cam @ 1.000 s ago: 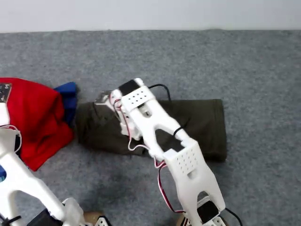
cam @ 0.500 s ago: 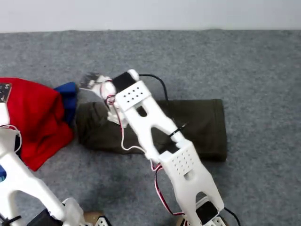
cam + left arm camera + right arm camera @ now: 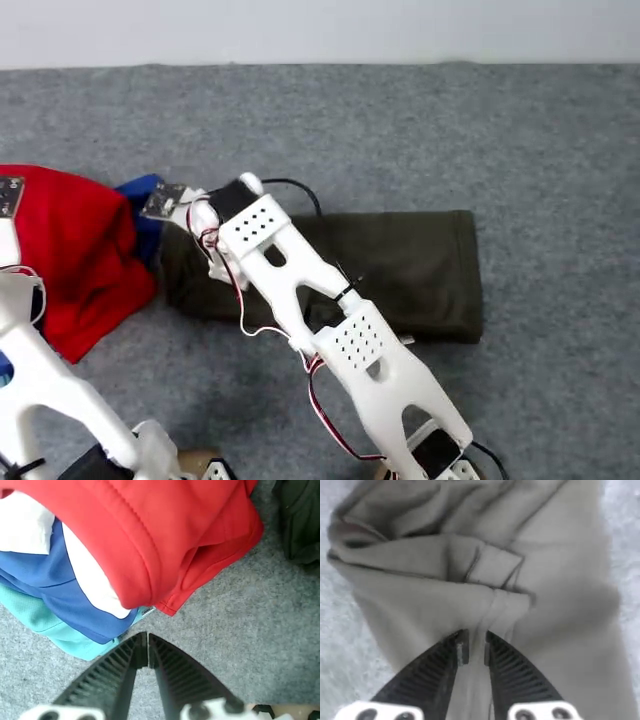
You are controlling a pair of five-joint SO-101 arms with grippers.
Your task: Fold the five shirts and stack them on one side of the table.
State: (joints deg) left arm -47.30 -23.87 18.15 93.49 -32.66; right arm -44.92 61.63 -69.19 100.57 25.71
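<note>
Moving low over the green shirt's (image 3: 545, 605) nine o'clock end with the right gripper (image 3: 473, 652). Could slip out, or pull the folds open, if dragged. Resting the left gripper (image 3: 148, 650) pressed together, empty.

The gripper (image 3: 473, 647) hangs low over an olive-green shirt (image 3: 545, 570). Its black ridged fingers (image 3: 437, 672) stand nearly together, and a raised fold of the cloth runs in between their tips. Past the tips the shirt bunches into thick, crumpled folds. Grey carpeted table (image 3: 342, 645) shows beside the cloth.
</note>
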